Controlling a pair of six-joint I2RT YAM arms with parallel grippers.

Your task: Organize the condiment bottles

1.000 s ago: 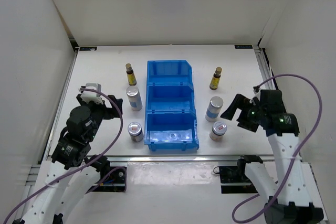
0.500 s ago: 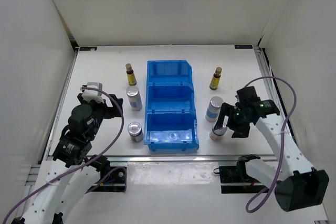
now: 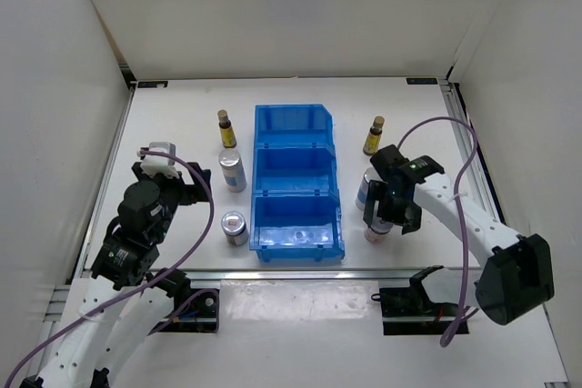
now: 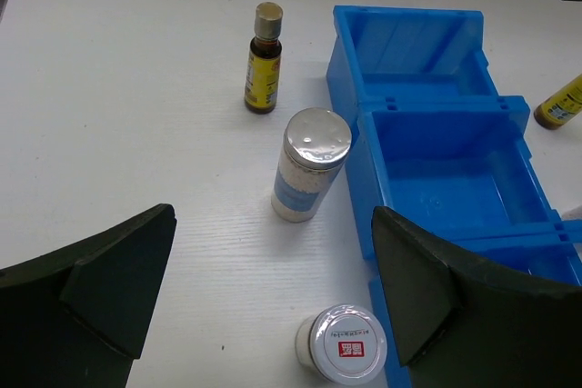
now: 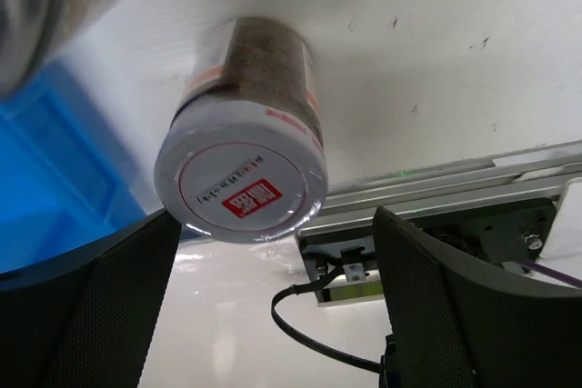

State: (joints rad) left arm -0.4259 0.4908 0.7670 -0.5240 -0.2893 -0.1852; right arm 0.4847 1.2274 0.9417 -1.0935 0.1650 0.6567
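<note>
now right fingers (image 5: pixel 436 315) astride short jar (image 5: pixel 241 179)

Bright even overhead light; soft shadows; glare on white-blue cylinder (image 4: pixel 307 168) lid; right-wrist top-left blurred.

No word or number readable anywhere. On the lid of the right short jar (image 5: pixel 241 184): a red rectangle with white characters, not legible, one line of tiny dark print just above it, a thin red ring near the rim. On the lid of the left short jar (image 4: pixel 347 349), at 6 o'clock in the left wrist view: a similar red mark, too blurred to read. On the left amber bottle (image 4: pixel 262 65), at 12 o'clock: a yellow label with dark print, too small to read.
</note>
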